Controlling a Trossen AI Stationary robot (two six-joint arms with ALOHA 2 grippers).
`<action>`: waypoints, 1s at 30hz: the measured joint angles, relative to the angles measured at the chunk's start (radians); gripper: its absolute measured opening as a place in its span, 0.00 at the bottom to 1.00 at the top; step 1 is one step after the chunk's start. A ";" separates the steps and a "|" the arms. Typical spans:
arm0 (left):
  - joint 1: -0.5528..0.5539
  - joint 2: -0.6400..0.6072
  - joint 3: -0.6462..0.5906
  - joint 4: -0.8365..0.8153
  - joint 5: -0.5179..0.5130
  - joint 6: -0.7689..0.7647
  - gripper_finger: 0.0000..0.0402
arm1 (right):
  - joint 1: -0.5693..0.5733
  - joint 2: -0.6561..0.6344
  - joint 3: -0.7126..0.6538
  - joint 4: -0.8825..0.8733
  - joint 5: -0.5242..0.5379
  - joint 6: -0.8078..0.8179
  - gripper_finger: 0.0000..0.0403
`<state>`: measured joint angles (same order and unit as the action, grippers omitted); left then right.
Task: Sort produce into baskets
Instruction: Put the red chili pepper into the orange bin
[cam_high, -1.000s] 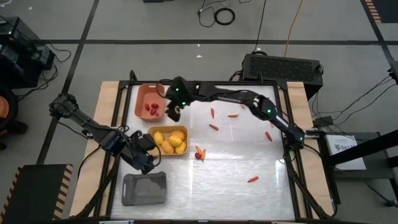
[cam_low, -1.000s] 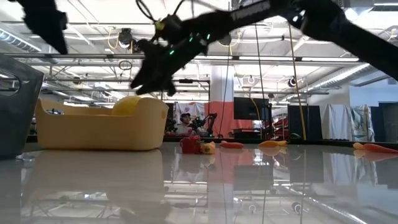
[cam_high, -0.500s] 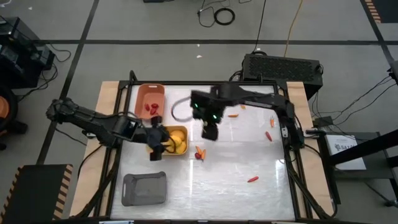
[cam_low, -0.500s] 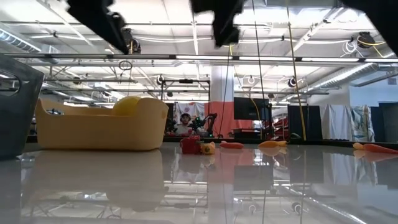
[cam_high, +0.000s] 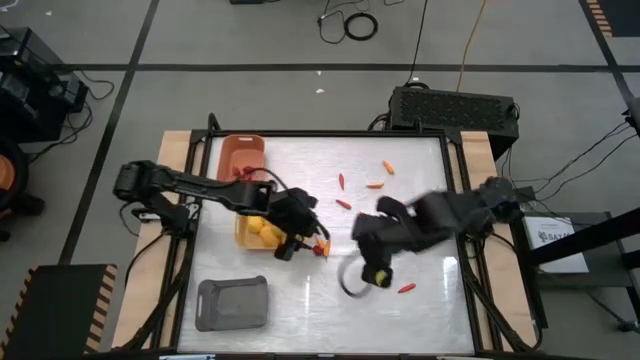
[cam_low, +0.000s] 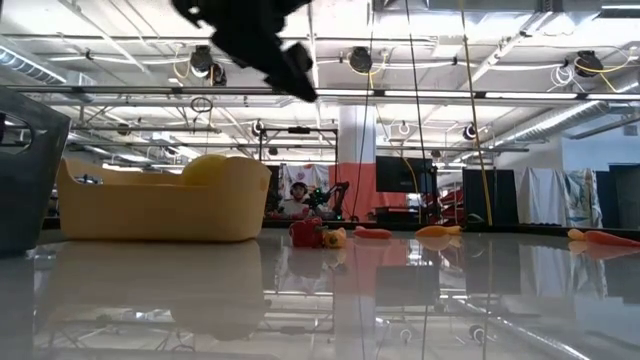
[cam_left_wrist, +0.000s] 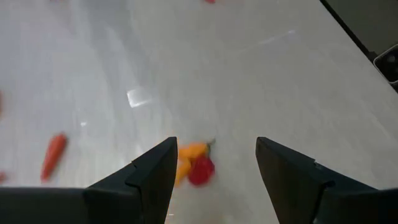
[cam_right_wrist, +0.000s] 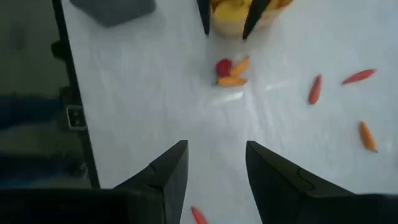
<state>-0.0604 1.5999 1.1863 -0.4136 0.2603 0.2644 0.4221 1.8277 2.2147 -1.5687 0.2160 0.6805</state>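
My left gripper (cam_high: 300, 238) is open above the table just right of the yellow basket (cam_high: 255, 232), which holds yellow-orange fruits. In its wrist view a red berry (cam_left_wrist: 201, 170) and small orange pieces (cam_left_wrist: 186, 155) lie on the table between its spread fingers, untouched. My right gripper (cam_high: 370, 272) is open and empty over the table's middle, toward the near edge; its wrist view shows the same berry cluster (cam_right_wrist: 229, 70). The salmon basket (cam_high: 240, 158) holds red pieces. The grey basket (cam_high: 232, 302) stands at the near left.
Loose orange and red sticks lie on the table at the far middle (cam_high: 341, 181), (cam_high: 375, 185), (cam_high: 388, 167), (cam_high: 343, 204), and one lies near my right gripper (cam_high: 406, 288). The low view shows the yellow basket (cam_low: 160, 205), the cluster (cam_low: 310, 234) and a dark gripper overhead (cam_low: 255, 40).
My left gripper has swept from beside the grey basket toward the table's right, across the yellow basket, to above the berry cluster. My right gripper has swung from the salmon basket at the far left toward the near edge and the right, to mid-table.
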 joint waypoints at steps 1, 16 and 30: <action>0.000 0.026 0.030 0.009 0.003 0.012 0.56 | 0.035 -0.014 -0.016 -0.001 0.055 0.035 0.38; -0.009 0.298 0.165 -0.019 0.028 0.058 0.56 | 0.296 -0.378 -0.790 0.349 0.214 0.487 0.38; -0.077 0.390 0.164 -0.115 -0.227 0.067 0.56 | 0.285 -0.511 -1.038 0.620 0.231 0.412 0.38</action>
<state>-0.1376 1.9903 1.3502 -0.5284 0.0334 0.3309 0.7067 1.3170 1.1770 -0.9489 0.4465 1.0923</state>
